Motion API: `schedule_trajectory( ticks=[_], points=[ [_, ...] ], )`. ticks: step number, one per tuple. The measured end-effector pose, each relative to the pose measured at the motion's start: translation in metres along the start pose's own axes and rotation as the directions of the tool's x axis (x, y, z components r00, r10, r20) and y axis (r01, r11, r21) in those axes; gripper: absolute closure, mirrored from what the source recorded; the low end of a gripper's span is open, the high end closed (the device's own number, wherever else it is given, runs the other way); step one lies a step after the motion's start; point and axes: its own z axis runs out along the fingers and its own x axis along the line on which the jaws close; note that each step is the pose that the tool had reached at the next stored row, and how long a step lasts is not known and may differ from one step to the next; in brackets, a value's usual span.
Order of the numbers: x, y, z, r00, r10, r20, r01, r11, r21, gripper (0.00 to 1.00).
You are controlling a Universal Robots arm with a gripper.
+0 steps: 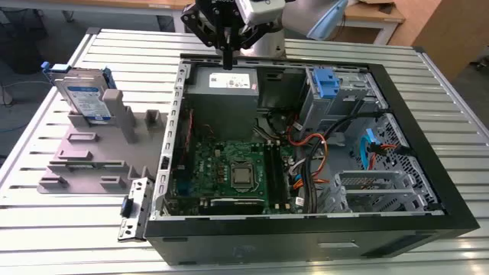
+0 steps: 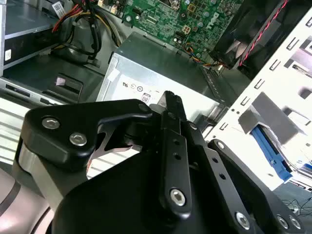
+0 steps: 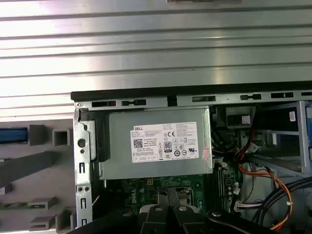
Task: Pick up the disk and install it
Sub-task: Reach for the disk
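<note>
The disk [image 1: 86, 96] is standing on edge in a slot of the grey tray [image 1: 84, 154], in the upper left of the exterior view, outside the open computer case [image 1: 428, 172]. The disk is likely presenting its faces for a grasp. The gripper [image 1: 228, 63] is hanging at top centre over the grey metal box [image 1: 233, 86], well apart from the disk. Its fingers are pressing together and carrying nothing.

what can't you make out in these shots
- disk: lower corner hidden behind a post of the grey tray, exterior view.
- end effector: its top is cut off by the exterior view's upper edge.
- grey metal box: label partly hidden by the end effector, second wrist view.
</note>
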Motion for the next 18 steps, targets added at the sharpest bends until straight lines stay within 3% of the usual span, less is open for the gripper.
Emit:
schedule_trajectory(
  ticks=[10, 18],
  points=[
    [0.0005, 0.0, 0.0, 1.0, 0.0, 0.0, 0.0, 1.0, 0.0, 0.89],
    [0.009, -0.0007, 0.0004, 1.0, 0.0, 0.0, 0.0, 1.0, 0.0, 0.89]
  ],
)
